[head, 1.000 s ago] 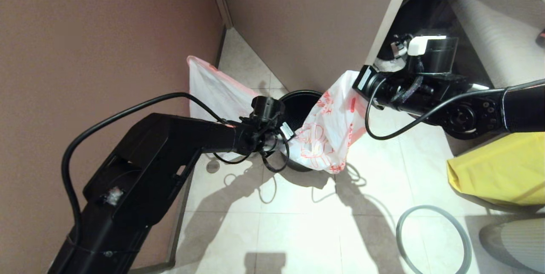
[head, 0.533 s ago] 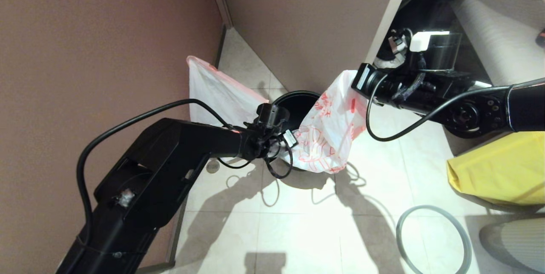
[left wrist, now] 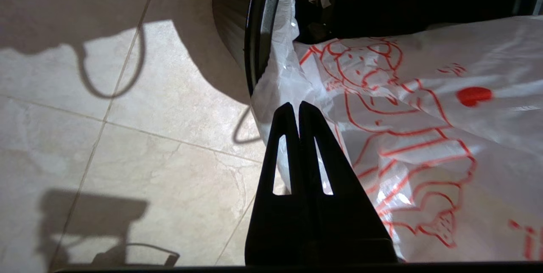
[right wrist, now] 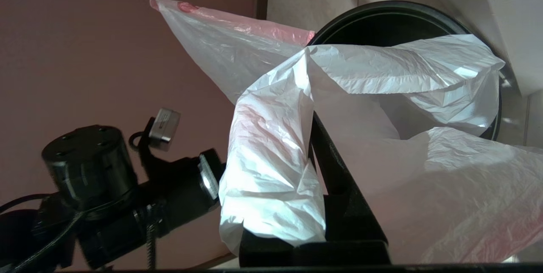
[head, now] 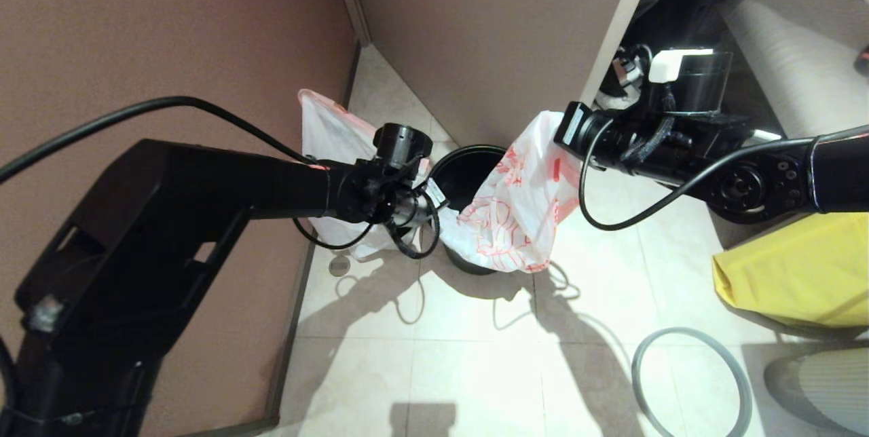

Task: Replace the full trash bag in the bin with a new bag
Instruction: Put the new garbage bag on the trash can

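The dark round bin (head: 468,165) stands on the tiled floor by the partition. The new bag (head: 516,213), white with a red cartoon print, hangs stretched across the bin's front and right side. My right gripper (head: 562,130) is shut on its upper edge, and the film drapes over one finger (right wrist: 339,179). My left gripper (left wrist: 295,107) is shut at the bag's lower left corner, beside the bin's rim (left wrist: 254,31). The full trash bag (head: 333,135) leans on the brown wall left of the bin, partly behind my left arm.
A loose grey ring (head: 692,383) lies on the floor at the front right. A large yellow bag (head: 794,274) sits at the right. The brown wall (head: 170,50) and the partition (head: 489,36) close in the bin's corner.
My left arm has swung up and to the left, carrying the new bag's lower corner leftward across the bin's front. My right gripper has shifted slightly left with the upper edge.
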